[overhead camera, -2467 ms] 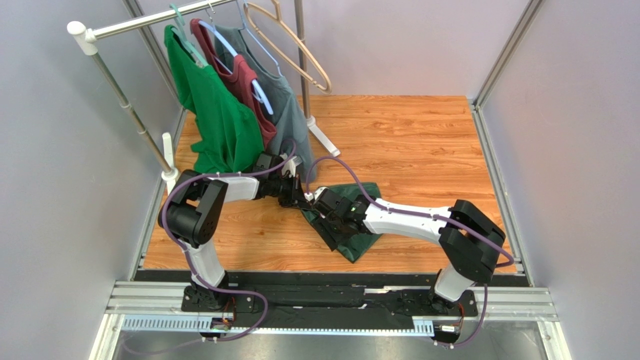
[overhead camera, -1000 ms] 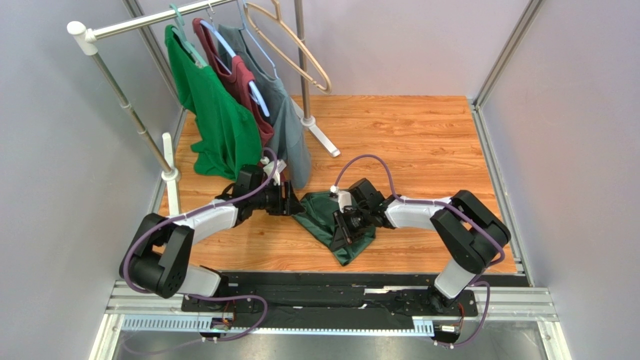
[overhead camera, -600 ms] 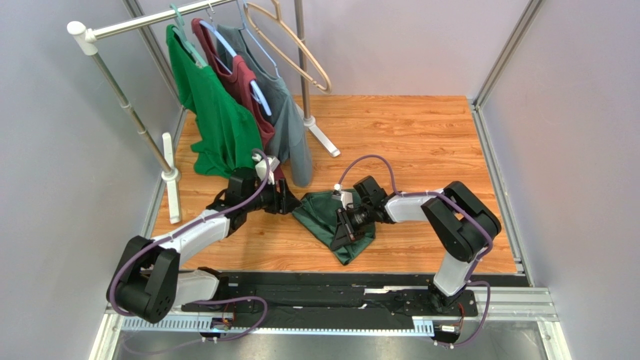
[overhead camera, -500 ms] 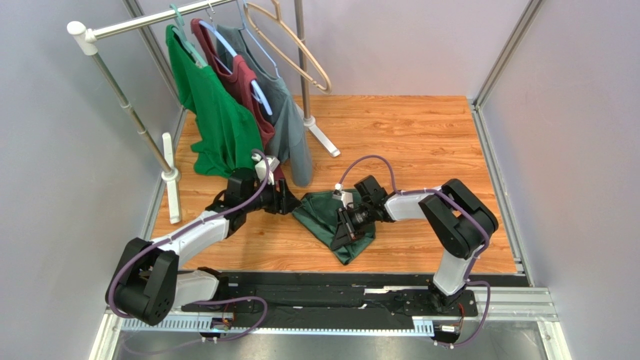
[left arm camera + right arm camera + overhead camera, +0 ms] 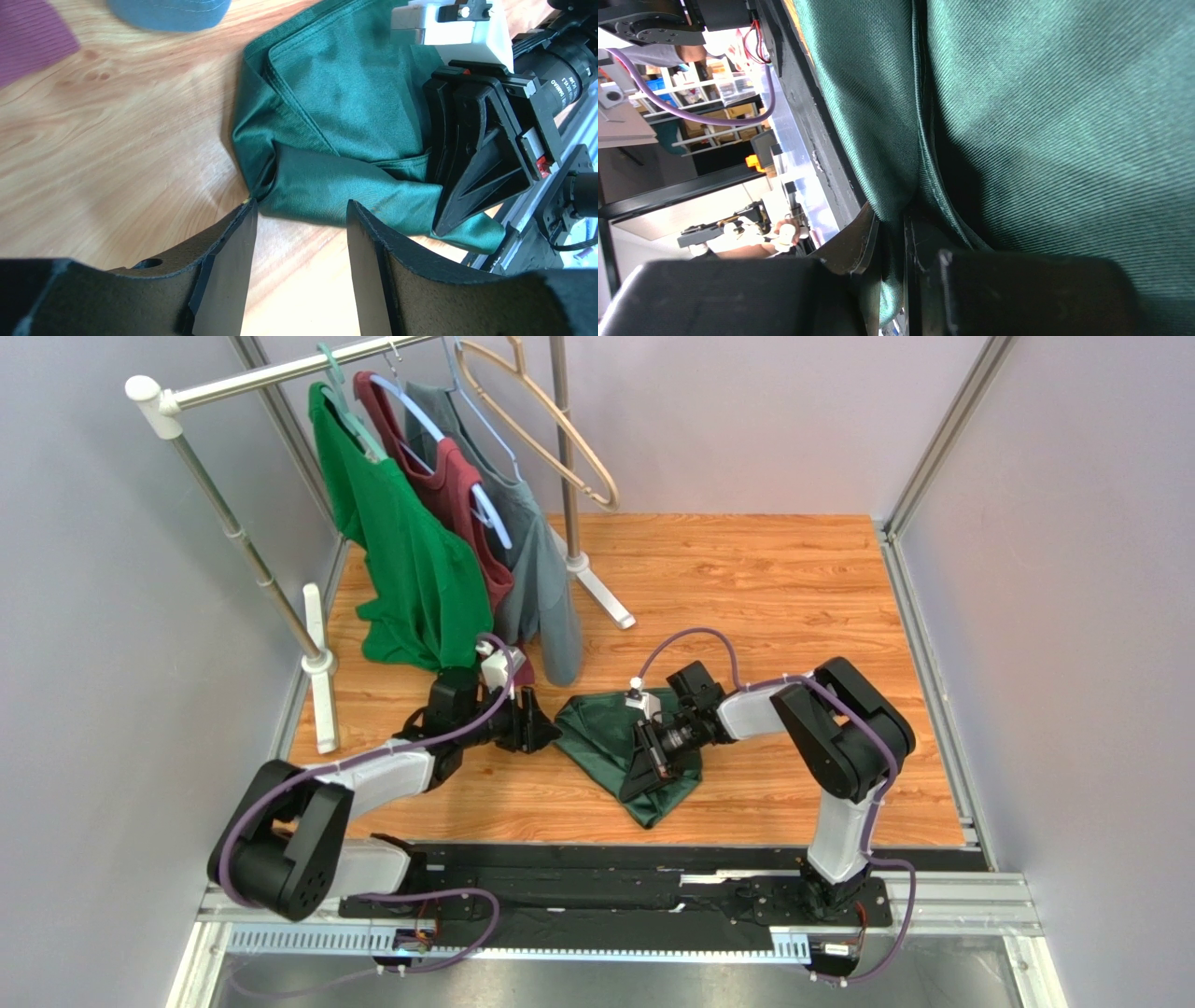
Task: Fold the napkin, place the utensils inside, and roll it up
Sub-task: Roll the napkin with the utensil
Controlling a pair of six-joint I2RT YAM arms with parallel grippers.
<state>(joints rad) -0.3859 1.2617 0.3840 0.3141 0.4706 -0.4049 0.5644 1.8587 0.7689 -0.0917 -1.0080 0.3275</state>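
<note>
Napkin [image 5: 617,739] lies crumpled on the wooden table [image 5: 800,588], between the two arms and toward the near edge. It is doubled over itself unevenly, with one tail trailing toward the near rail. Dark green cloth, hems visible along the upper fold in the left wrist view.

Right gripper [image 5: 892,218]: fingers clenched on the napkin. The wrist view shows a ridge of green fabric pinched between the two pads. The gripper sits low, over the right half of the cloth.

Left gripper [image 5: 300,210]: fingers apart and released, with nothing held. The tips are down near the table at the napkin's left edge, and the bunched fold lies just beyond the gap. One tip is close to the cloth's corner — cannot tell if it touches.

The two grippers face each other across the napkin.

Far left: a clothes rack [image 5: 145,392] carries a bright green shirt [image 5: 400,546], a maroon shirt [image 5: 456,490], a grey shirt [image 5: 540,567] and a bare wooden hanger [image 5: 564,437]. The shirt hems hang just beyond the left gripper.
</note>
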